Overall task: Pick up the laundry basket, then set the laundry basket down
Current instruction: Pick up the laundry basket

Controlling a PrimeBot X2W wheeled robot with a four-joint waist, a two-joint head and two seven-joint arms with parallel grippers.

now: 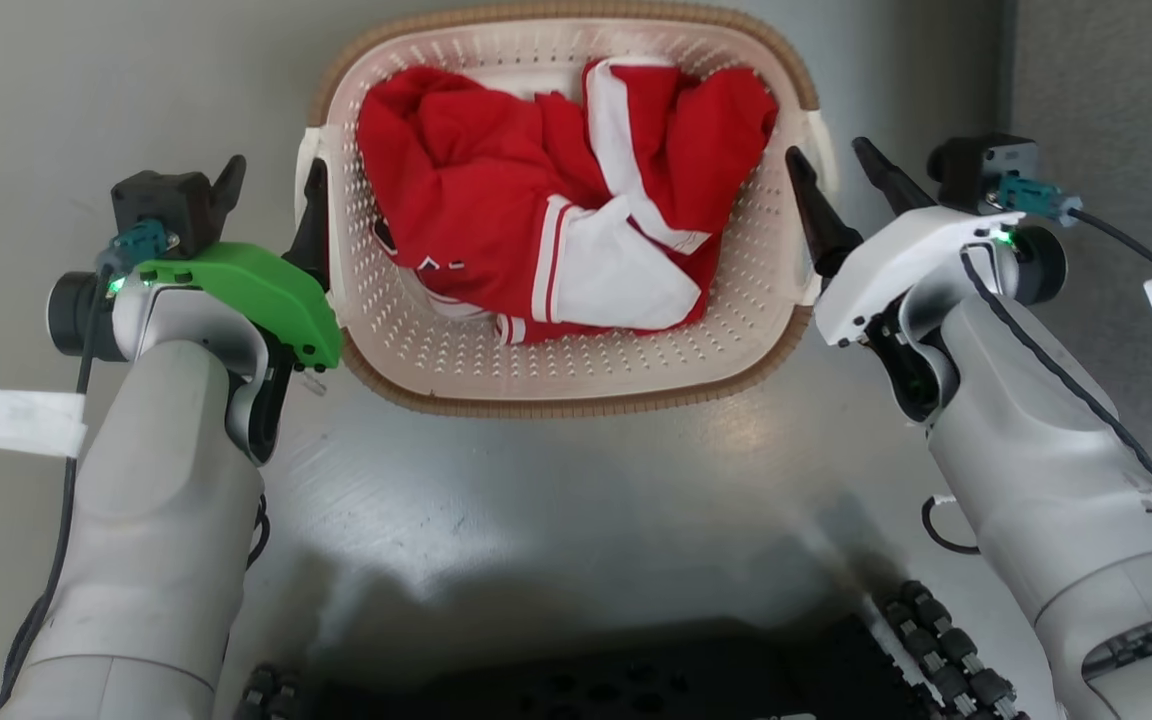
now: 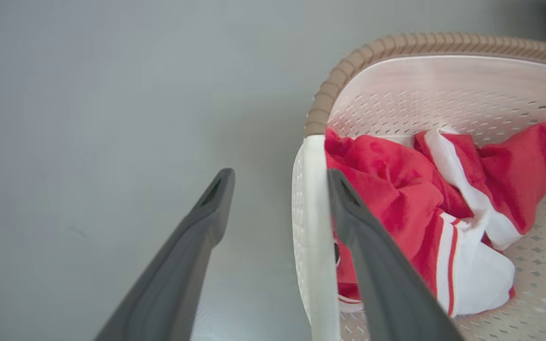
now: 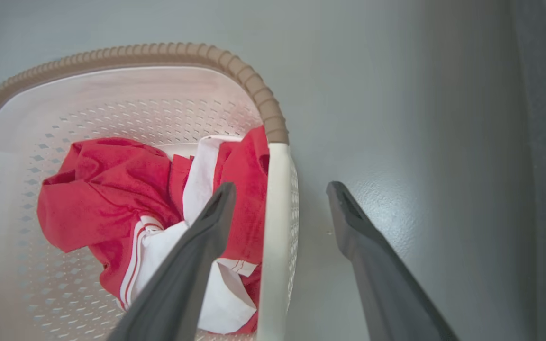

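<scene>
From the head camera, the laundry basket [image 1: 576, 405] is sitting on the grey floor [image 1: 576, 500] between both arms. It is showing cream perforated walls, a brown woven-look rim and white side handles. A crumpled red-and-white garment [image 1: 496, 220] is lying inside.

At the left wrist, the left gripper [image 2: 280, 177] is gaping wide, gripping nothing. One finger is reaching inside the basket [image 2: 396, 45] beside the garment [image 2: 386, 189], the other outside, straddling the white handle [image 2: 313, 199].

At the right wrist, the right gripper [image 3: 280, 187] is likewise standing wide apart astride the other handle [image 3: 275, 199], holding nothing.
</scene>
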